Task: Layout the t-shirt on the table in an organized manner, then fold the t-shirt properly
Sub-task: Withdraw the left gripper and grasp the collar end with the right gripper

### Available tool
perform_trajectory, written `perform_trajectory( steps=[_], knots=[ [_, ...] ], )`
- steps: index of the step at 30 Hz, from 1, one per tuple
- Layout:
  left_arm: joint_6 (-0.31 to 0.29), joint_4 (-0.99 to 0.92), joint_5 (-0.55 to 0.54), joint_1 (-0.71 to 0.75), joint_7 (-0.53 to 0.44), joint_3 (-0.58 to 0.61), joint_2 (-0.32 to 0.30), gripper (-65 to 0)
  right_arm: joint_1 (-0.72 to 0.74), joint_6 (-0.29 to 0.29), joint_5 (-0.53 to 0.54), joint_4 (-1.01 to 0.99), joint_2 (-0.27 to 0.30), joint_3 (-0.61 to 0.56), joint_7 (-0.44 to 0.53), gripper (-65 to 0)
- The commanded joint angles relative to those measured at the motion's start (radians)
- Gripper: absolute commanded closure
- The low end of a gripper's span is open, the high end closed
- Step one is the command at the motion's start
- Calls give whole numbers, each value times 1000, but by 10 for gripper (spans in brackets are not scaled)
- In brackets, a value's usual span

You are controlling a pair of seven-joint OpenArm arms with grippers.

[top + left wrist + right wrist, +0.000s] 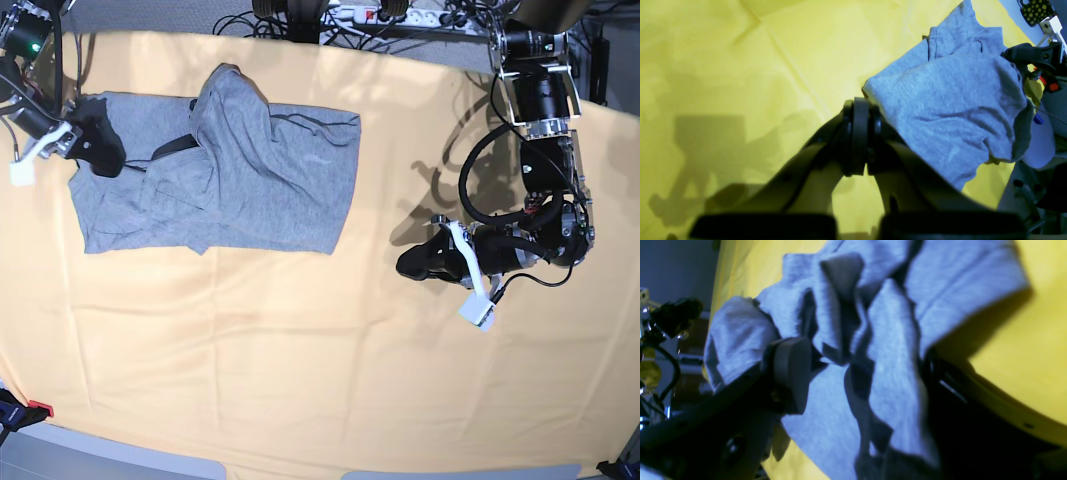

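Clearly the t-shirt (pixel 250 170), bunched at the table (pixel 300 380) far corner, is soft, light, floppy: right gripper (pixel 857 373) spread wide w/ folds between jaws, left gripper (pixel 858 133) clenched on nothing; grab hem/shoulder edges.

The right wrist view is soft and blurred: the t-shirt (pixel 887 380) fills most of it as bunched grey folds, running past the top and bottom edges, so its outline cannot be read there. One of the right gripper's fingers (pixel 791 373) shows against the cloth; the other is mostly lost behind the fabric. No lettering shows on the t-shirt in any view. In the left wrist view the shirt's far end is covered by a black clamp-like part (pixel 1033 55). The base view cuts off the table (pixel 300 380) at its edges.
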Motion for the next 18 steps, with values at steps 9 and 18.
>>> perform_trajectory(
  steps=[9,18],
  knots=[
    [-3,16,-31,-25,-15,-3,-10,0,31,-2,-16,8,12,-22,-8,-173],
    [-23,16,-31,-25,-25,-3,-10,0,131,-2,-32,9,15,-22,-22,0]
  ],
)
